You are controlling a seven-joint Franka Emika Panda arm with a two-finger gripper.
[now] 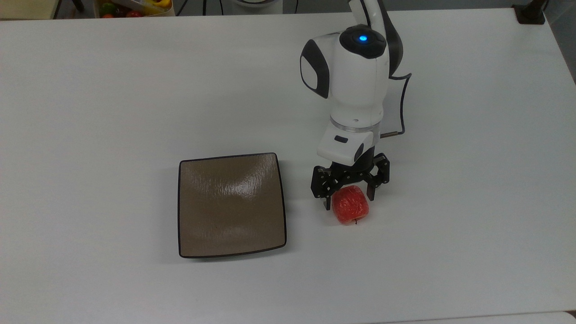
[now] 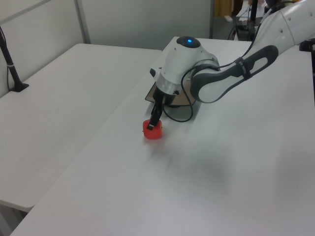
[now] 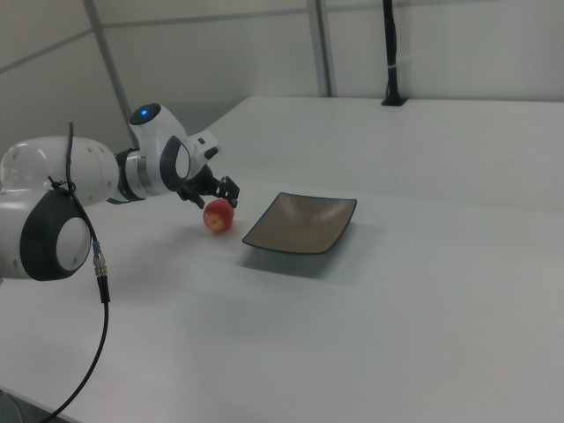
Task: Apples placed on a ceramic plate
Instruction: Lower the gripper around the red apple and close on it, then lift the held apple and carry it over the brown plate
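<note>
**Pincer down around the apple**

Top view: the pincer (image 1: 349,201) stands spread, one finger on each side of the apple (image 1: 350,205), which sits on the table (image 1: 90,112). The plate (image 1: 231,205) lies to the top view's left of it, apart.

Left view: the pincer (image 2: 154,124) is down at the apple (image 2: 153,131); the plate (image 2: 151,93) lies behind it.

Right view: the apple (image 3: 218,215) sits just below the pincer (image 3: 222,196), the plate (image 3: 301,222) to the right view's right.
</note>
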